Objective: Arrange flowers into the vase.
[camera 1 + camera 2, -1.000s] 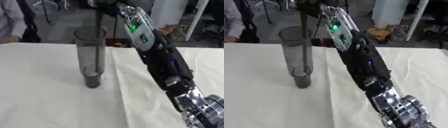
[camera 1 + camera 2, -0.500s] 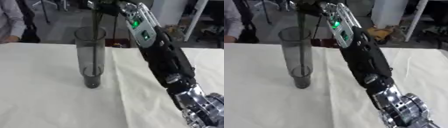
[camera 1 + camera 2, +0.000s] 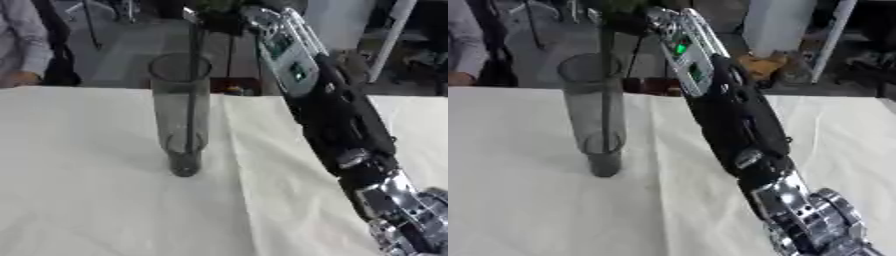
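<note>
Item: flower stem (image 3: 192, 95), dark and thin, running straight down inside the vase (image 3: 181, 125). Long axis upright, parallel to the vase wall; lower end appears to sit near the base of the tube, though the tinted glass makes contact with the bottom hard to confirm.

Item: vase, tall smoky cylinder, upright on the cream tablecloth (image 3: 96, 200). Position: directly below the fingers, mouth open toward them.

Item: right hand (image 3: 219, 15), at the top edge of both views, reaching from the right forearm, which slants up across the cloth. Only its lower part shows; the stem rises to it, but whether the fingers are pinching the stem or have spread off it cannot be told.

Item: left hand, absent from both views; the right is the only hand near the vase.

Governing relation: stem hangs plumb beneath the fingers, right of the vase's centre line at the rim. Judged next requirement: release straight above, no sideways drag against the rim.
</note>
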`<act>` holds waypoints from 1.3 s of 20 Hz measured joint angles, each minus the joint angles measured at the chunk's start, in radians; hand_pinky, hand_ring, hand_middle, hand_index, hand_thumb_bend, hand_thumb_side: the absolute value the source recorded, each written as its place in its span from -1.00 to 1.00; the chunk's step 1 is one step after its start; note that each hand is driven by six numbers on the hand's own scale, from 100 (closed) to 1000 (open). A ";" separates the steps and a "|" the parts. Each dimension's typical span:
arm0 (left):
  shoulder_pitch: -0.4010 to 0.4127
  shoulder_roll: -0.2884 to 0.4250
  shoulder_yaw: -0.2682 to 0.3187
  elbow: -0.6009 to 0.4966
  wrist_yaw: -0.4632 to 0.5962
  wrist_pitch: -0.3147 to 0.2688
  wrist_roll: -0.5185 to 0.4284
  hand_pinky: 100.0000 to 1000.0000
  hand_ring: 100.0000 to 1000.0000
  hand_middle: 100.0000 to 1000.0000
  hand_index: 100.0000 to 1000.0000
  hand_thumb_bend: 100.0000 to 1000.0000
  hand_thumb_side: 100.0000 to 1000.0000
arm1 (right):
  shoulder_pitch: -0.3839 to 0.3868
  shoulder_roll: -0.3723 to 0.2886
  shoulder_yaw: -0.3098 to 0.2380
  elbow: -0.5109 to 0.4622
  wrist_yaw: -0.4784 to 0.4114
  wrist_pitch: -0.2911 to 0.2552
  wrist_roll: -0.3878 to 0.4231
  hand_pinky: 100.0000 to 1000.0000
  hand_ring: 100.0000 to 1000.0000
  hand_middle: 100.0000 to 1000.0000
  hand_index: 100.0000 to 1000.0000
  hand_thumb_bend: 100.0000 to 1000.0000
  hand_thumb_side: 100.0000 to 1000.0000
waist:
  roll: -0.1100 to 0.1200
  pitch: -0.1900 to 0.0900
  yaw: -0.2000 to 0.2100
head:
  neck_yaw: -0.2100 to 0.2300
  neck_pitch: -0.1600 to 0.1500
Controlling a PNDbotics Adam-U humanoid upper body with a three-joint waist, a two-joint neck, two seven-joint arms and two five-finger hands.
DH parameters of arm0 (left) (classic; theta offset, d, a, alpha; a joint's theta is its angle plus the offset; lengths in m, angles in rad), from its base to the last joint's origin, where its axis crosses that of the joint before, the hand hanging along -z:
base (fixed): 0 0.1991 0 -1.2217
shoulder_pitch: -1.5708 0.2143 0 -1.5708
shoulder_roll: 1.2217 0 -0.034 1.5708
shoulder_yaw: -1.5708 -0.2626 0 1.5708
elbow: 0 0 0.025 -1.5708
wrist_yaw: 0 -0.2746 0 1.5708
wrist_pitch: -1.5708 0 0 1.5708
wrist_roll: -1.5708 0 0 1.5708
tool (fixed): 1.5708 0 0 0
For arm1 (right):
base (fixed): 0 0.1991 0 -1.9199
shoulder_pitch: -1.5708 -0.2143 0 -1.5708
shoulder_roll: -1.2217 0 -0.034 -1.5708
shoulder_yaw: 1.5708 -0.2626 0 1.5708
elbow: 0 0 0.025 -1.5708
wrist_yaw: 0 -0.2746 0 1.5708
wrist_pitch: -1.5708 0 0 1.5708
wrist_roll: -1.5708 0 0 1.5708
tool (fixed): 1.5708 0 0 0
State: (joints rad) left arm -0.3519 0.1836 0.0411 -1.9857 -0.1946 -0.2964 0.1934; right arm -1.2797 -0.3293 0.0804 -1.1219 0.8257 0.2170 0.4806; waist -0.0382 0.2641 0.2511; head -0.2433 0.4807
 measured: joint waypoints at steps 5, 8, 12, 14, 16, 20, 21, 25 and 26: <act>0.001 0.000 0.000 0.000 0.000 0.001 -0.001 0.39 0.72 0.88 0.92 -1.00 1.00 | 0.012 -0.014 0.000 -0.022 -0.002 -0.004 0.005 0.32 0.83 0.08 0.23 -0.30 1.00 | 0.004 0.000 -0.004 | 0.003 0.000; 0.001 0.000 0.000 0.000 0.000 0.001 -0.001 0.39 0.72 0.88 0.92 -1.00 1.00 | 0.015 -0.023 0.001 -0.029 -0.005 -0.012 0.026 0.34 0.86 0.14 0.31 -0.24 1.00 | 0.005 0.000 -0.005 | 0.004 0.000; 0.001 0.000 0.000 0.000 0.000 0.002 -0.002 0.39 0.72 0.88 0.92 -1.00 1.00 | 0.023 -0.030 0.006 -0.035 -0.009 -0.026 0.075 0.38 0.88 0.19 0.36 -0.17 1.00 | 0.006 -0.004 -0.006 | 0.004 0.000; 0.001 0.000 0.000 0.000 0.000 0.002 -0.002 0.39 0.72 0.88 0.92 -1.00 1.00 | 0.023 -0.033 0.006 -0.040 -0.010 -0.031 0.095 0.38 0.88 0.19 0.36 -0.17 1.00 | 0.006 -0.005 -0.006 | 0.004 0.000; 0.001 0.000 0.000 0.000 0.000 0.002 -0.002 0.39 0.72 0.88 0.92 -1.00 1.00 | 0.023 -0.036 0.006 -0.043 -0.010 -0.034 0.108 0.38 0.88 0.19 0.36 -0.17 1.00 | 0.006 -0.005 -0.006 | 0.004 0.000; 0.001 0.000 0.000 0.000 0.000 0.003 -0.002 0.38 0.72 0.88 0.92 -1.00 1.00 | 0.027 -0.036 0.008 -0.042 -0.013 -0.043 0.129 0.43 0.94 0.31 0.50 0.00 1.00 | 0.006 -0.005 -0.006 | 0.004 0.000; 0.001 0.000 0.000 0.000 0.000 0.003 -0.002 0.38 0.72 0.88 0.92 -1.00 1.00 | 0.027 -0.035 0.010 -0.040 -0.014 -0.047 0.138 0.43 0.94 0.30 0.50 0.00 1.00 | 0.007 -0.005 -0.007 | 0.004 0.000; 0.001 0.000 0.000 0.000 0.000 0.003 -0.002 0.38 0.72 0.88 0.92 -1.00 1.00 | 0.027 -0.027 0.011 -0.036 -0.015 -0.057 0.172 0.43 0.94 0.30 0.49 -0.01 1.00 | 0.007 -0.005 -0.009 | 0.006 -0.001; 0.001 0.000 0.000 0.000 0.000 0.003 -0.002 0.38 0.72 0.88 0.92 -1.00 1.00 | 0.027 -0.026 0.011 -0.036 -0.014 -0.058 0.178 0.43 0.94 0.30 0.49 -0.01 1.00 | 0.007 -0.005 -0.009 | 0.006 -0.001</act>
State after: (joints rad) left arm -0.3504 0.1836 0.0411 -1.9857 -0.1946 -0.2936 0.1909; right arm -1.2524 -0.3551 0.0913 -1.1577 0.8117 0.1590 0.6586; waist -0.0313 0.2587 0.2417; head -0.2371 0.4801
